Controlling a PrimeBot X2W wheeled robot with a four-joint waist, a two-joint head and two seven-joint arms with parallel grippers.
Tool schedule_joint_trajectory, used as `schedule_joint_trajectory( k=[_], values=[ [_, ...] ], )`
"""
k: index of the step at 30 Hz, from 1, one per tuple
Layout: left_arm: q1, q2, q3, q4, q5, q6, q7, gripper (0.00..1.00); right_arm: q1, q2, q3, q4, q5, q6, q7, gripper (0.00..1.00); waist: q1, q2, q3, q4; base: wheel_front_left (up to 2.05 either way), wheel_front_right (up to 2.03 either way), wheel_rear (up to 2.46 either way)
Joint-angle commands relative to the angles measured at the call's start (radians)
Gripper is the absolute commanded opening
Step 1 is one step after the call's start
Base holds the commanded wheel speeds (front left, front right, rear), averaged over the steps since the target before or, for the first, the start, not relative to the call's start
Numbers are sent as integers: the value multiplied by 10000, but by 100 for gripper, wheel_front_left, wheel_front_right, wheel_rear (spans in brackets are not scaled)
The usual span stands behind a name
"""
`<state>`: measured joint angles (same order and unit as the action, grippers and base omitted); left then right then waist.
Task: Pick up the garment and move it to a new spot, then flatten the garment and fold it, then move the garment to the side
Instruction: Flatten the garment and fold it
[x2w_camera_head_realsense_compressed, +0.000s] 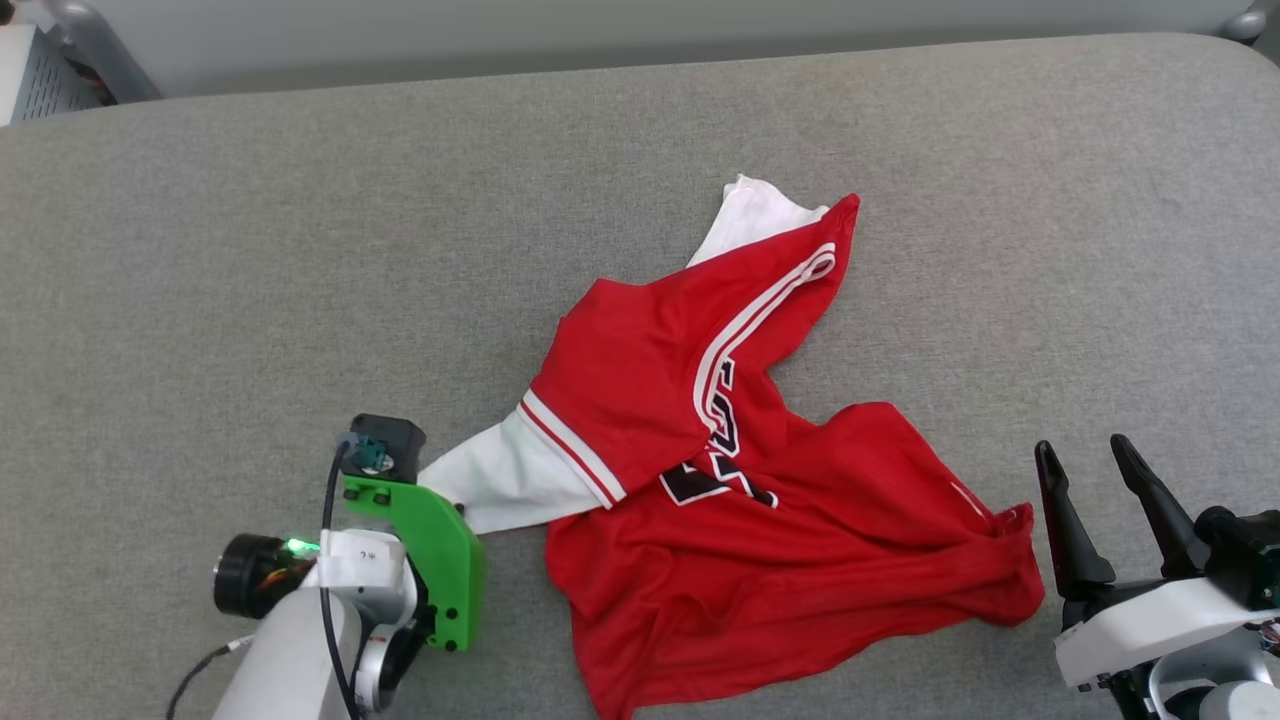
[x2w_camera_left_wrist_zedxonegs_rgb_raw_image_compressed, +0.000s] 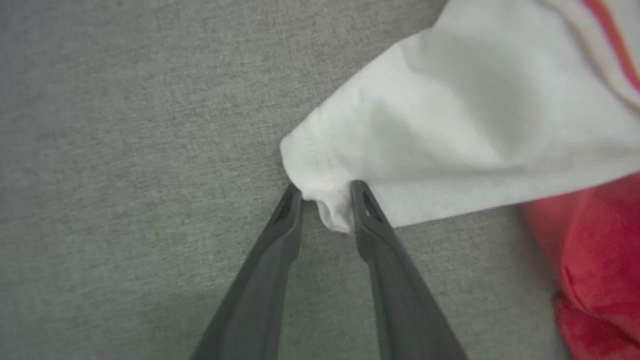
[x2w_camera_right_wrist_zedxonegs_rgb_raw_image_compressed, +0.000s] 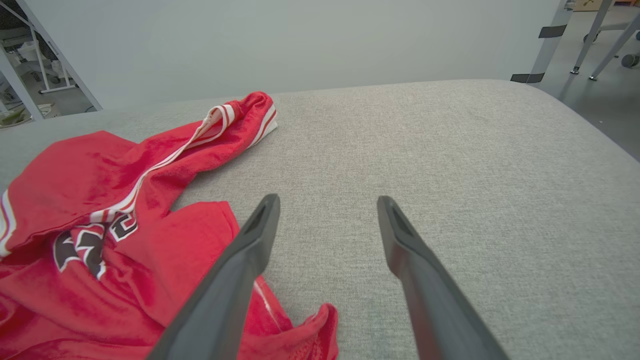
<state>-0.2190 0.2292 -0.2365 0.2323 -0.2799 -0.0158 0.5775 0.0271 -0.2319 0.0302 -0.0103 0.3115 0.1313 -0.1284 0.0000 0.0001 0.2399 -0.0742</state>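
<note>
The pick-up step is in hand. The small red jersey T-shirt with white sleeves (x2w_camera_head_realsense_compressed: 760, 500) lies crumpled near the front edge of the grey fabric-covered bench (x2w_camera_head_realsense_compressed: 300, 250), right of centre. The left pincer (x2w_camera_left_wrist_zedxonegs_rgb_raw_image_compressed: 325, 192) stands narrow, its tips pinching a corner of the white sleeve (x2w_camera_left_wrist_zedxonegs_rgb_raw_image_compressed: 450, 125). A steady lift seems to be the next move. The right pincer (x2w_camera_head_realsense_compressed: 1083, 445) gapes wide just beside the red hem (x2w_camera_head_realsense_compressed: 1010, 520).

The shirt (x2w_camera_head_realsense_compressed: 640, 380) is red with white sleeves, striped trim and black print. The table (x2w_camera_head_realsense_compressed: 300, 250) is grey.

Head view looks down from above; wrist views sit close, all sharing the garment (x2w_camera_head_realsense_compressed: 640, 380)
</note>
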Motion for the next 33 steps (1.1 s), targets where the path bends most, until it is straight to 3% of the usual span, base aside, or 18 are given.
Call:
schedule_joint_trajectory(
  k=[1, 10, 16, 23, 33],
  values=[
    [468, -182, -227, 361, -216, -154, 223, 0, -146, -16, 6, 74, -81, -6, -74, 100, 0, -1, -157, 75, 0, 0, 0],
    [862, -1012, 302, -1423, -2176, -709, -397, 0, 81, 20, -144, 335, -116, -6, -33, 100, 0, -1, -998, 421, 0, 0, 0],
    [320, -1080, 1355, -2456, -2913, -462, -1000, 0, 156, 88, -160, 402, -105, -6, -19, 100, 0, -1, -1303, 557, 0, 0, 0],
    [-725, -675, 2604, -2031, -3219, 48, -1414, 0, 61, 122, -59, 424, -82, -6, -44, 100, 0, -1, -1152, 523, 0, 0, 0],
    [-2324, 631, 3546, 600, -2724, 443, -2049, 0, -327, 72, 214, 449, -107, -6, -13, 100, 0, -1, -258, 274, 0, 0, 0]
  ],
)
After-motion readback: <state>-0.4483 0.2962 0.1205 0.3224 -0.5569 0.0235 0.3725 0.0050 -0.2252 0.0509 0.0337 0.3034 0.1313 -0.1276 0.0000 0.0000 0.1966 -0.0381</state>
